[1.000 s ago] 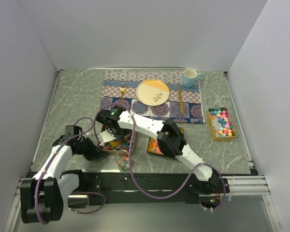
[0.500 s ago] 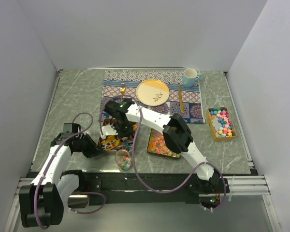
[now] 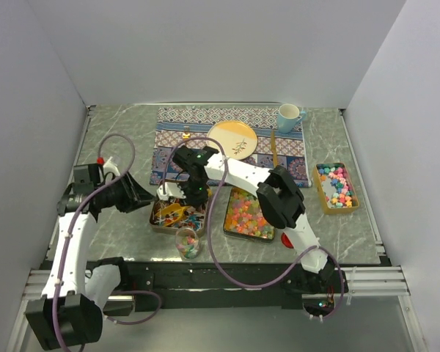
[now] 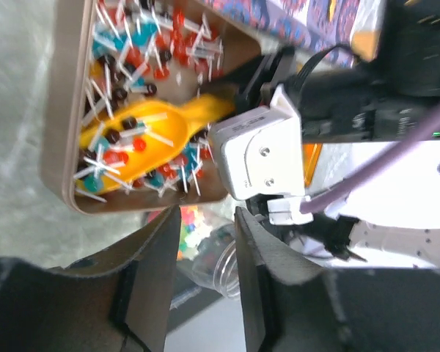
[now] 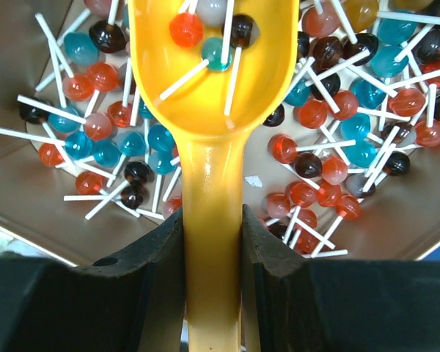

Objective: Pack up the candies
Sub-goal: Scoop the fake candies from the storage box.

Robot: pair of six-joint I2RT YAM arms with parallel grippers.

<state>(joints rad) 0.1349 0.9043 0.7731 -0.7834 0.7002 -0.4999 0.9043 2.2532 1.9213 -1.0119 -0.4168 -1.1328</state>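
The grey-green marbled bench (image 3: 117, 147) carries a patterned placemat (image 3: 205, 117) along the middle of its far edge, with a yellow plate (image 3: 232, 139) on it and a pale blue mug (image 3: 287, 117) at its far right corner. The right arm (image 3: 238, 174) reaches across the bench to the left, and the right tool (image 5: 213, 220) is clamped on the handle of a yellow scoop (image 5: 209, 81), one finger on each side. The scoop's bowl lies over a brown lollipop tray (image 3: 155, 220) near the near edge, left of the middle, and holds a few lollipops (image 5: 185, 29), with many more red, blue and dark ones lying in the tray. The left tool (image 4: 207, 224) hangs near the bench's left edge, beside that tray, its jaws a little apart with nothing between them. Just right of the lollipop tray sits a flat tray (image 3: 226, 217) full of the candies (image 3: 248, 213), tiny pink, orange, yellow and green beads. A yellow box (image 3: 319, 187) of larger bright sweets stands by the right edge. A small clear cup (image 3: 187, 242) at the near edge, just in front of the lollipop tray, holds some mixed-colour beads too.
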